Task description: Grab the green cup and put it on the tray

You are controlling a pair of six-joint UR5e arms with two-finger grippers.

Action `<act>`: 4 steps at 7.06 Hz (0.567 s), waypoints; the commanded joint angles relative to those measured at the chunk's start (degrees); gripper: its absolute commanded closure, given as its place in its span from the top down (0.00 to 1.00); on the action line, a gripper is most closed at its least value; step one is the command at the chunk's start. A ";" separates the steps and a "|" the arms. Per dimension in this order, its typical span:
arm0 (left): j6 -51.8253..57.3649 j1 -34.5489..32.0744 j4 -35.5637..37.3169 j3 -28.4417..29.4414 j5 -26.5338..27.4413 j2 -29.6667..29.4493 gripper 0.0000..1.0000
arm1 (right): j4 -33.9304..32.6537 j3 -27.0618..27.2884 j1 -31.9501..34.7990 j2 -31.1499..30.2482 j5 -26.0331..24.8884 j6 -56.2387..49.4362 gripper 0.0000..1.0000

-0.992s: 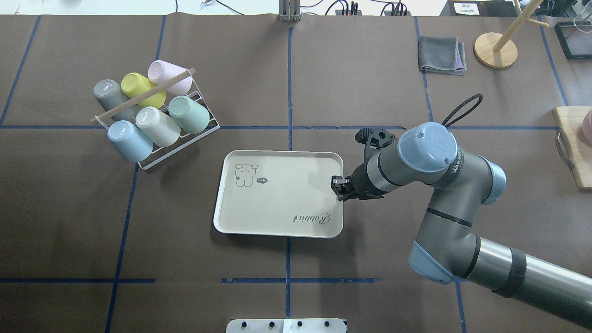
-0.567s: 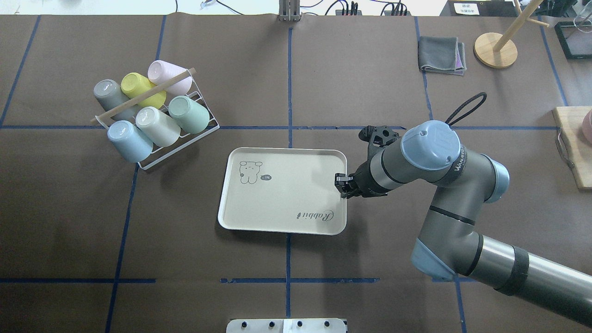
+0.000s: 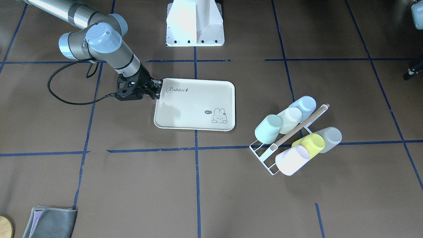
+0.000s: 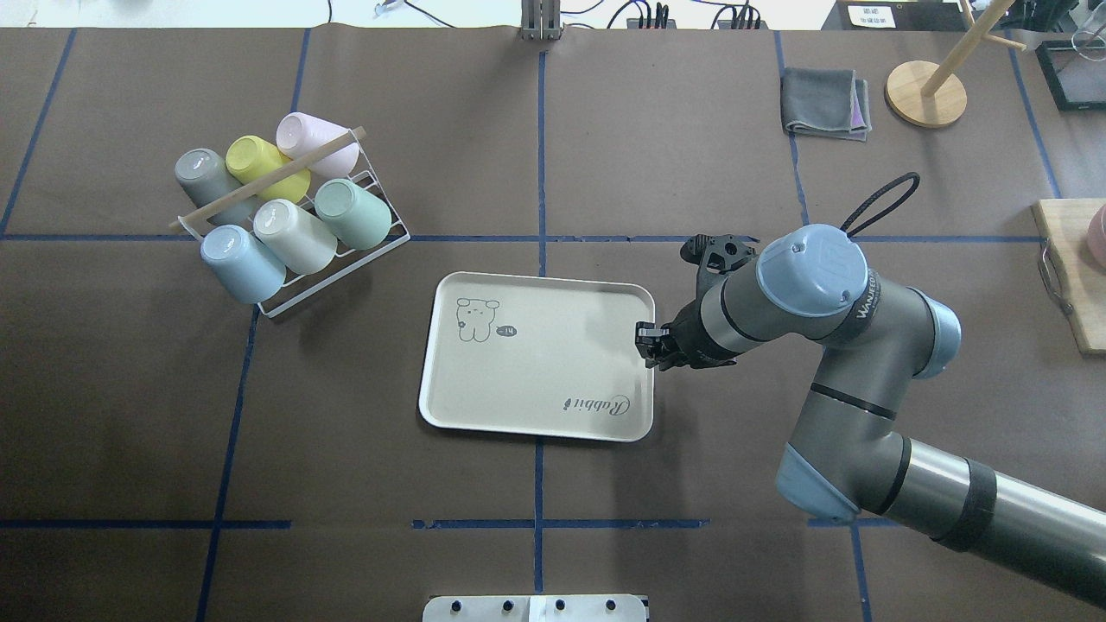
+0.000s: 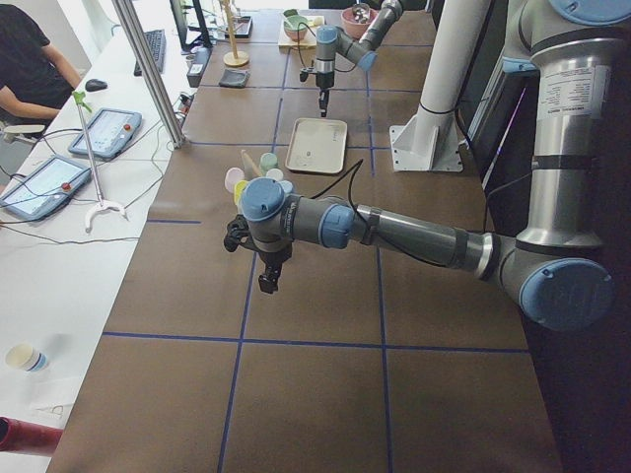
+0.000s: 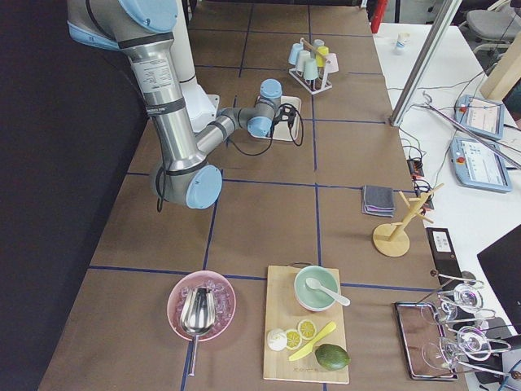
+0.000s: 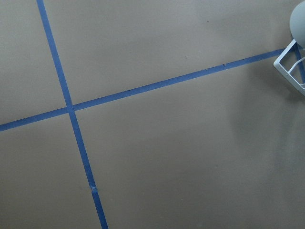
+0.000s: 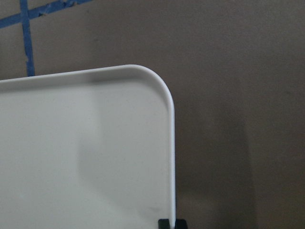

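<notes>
Left gripper (image 5: 264, 281) shows only side-on, opening can't be told. Green cup (image 4: 352, 213) lies tilted in the wire rack (image 4: 384, 226), at the 10 o'clock of the tray (image 4: 536, 380) — untouched. Right gripper (image 4: 646, 344) at tray's 3 o'clock rim, fingers closed down, pinching it. Risk: thin rim slips the pinch, or tray drags crooked and ends far from the cup. Cup — smooth plastic, tapered, handleless; tray flat, rounded corners, raised lip.

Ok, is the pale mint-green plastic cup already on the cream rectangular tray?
No, the pale mint-green plastic cup rests in the white wire rack, apart from the cream rectangular tray.
</notes>
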 commanded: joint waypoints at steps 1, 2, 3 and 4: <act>0.17 0.39 -0.64 -0.42 0.07 -1.94 1.00 | -2.19 2.14 0.91 -0.28 -0.30 0.00 1.00; -0.09 0.39 -3.87 -0.51 1.11 -4.39 1.00 | -2.63 4.33 1.79 -1.16 0.05 0.00 1.00; -0.79 1.69 -3.72 -1.21 3.82 -7.20 1.00 | -4.55 8.00 3.63 -3.25 0.49 0.00 1.00; -0.79 2.75 -3.64 -1.39 4.89 -9.67 1.00 | -7.70 12.22 5.65 -5.62 0.58 0.00 1.00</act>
